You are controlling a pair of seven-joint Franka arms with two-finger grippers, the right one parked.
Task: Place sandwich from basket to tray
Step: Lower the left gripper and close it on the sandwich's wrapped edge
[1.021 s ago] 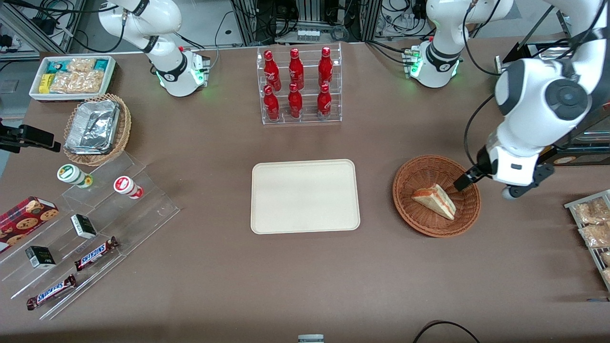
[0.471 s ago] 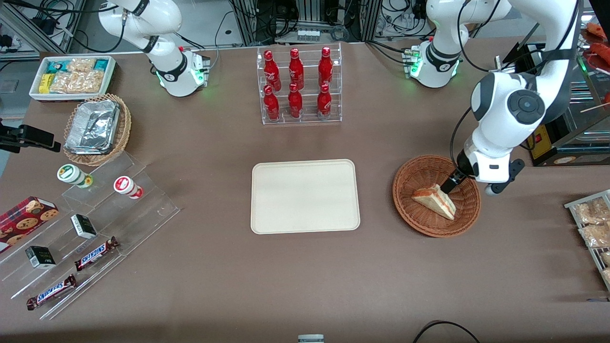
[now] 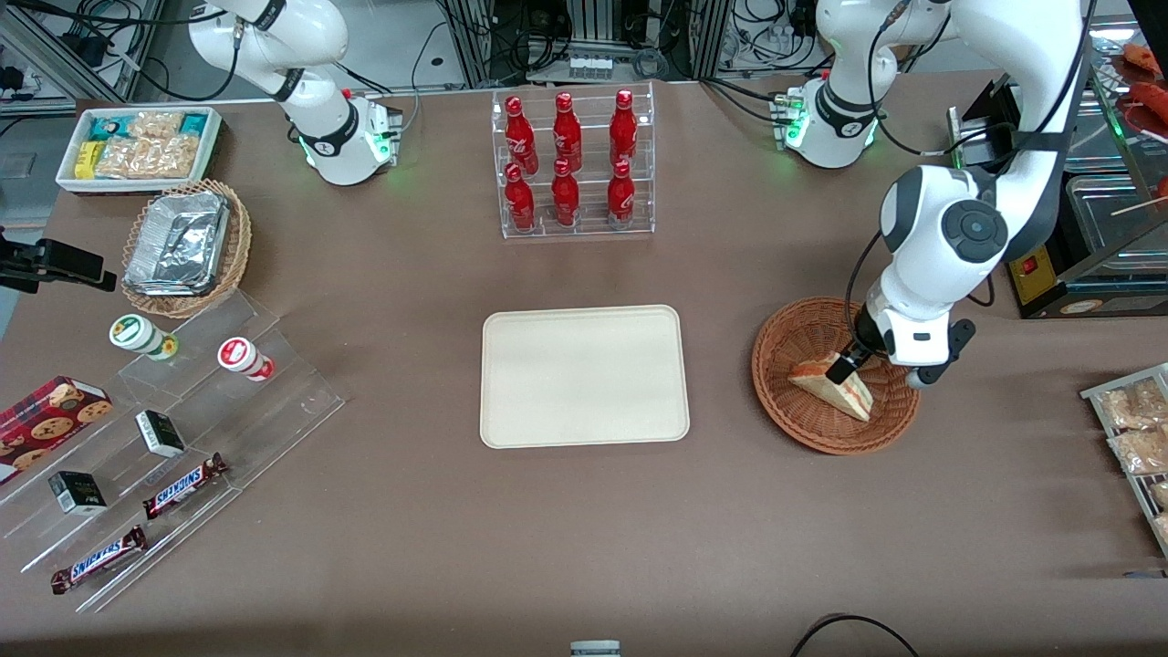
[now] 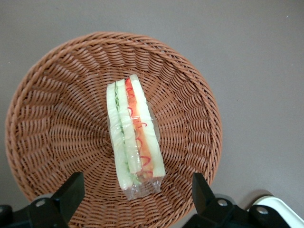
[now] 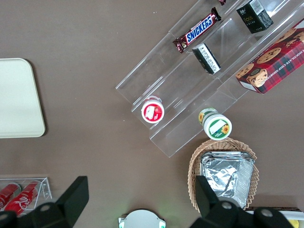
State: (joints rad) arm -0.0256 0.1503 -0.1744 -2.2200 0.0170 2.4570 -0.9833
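Observation:
The sandwich (image 3: 832, 384) (image 4: 134, 128), a clear-wrapped wedge of white bread with red and green filling, lies in the reddish-brown wicker basket (image 3: 785, 401) (image 4: 57, 123) toward the working arm's end of the table. My gripper (image 3: 841, 367) (image 4: 137, 199) hangs open just above the basket, over the sandwich. Its two black fingers (image 4: 71, 192) stand wide apart on either side of the sandwich's wrapped end, touching nothing. The cream tray (image 3: 584, 376) lies flat at the table's middle with nothing on it.
A clear rack of red bottles (image 3: 570, 164) stands farther from the front camera than the tray. Packets on a rack (image 3: 1136, 438) lie at the working arm's table edge. A foil-lined tan basket (image 3: 187, 246), a white snack bin (image 3: 141, 146) and acrylic steps with snacks (image 3: 173, 438) sit toward the parked arm's end.
My gripper has travelled only a little sideways above the basket and has come lower. The sandwich and basket have not moved.

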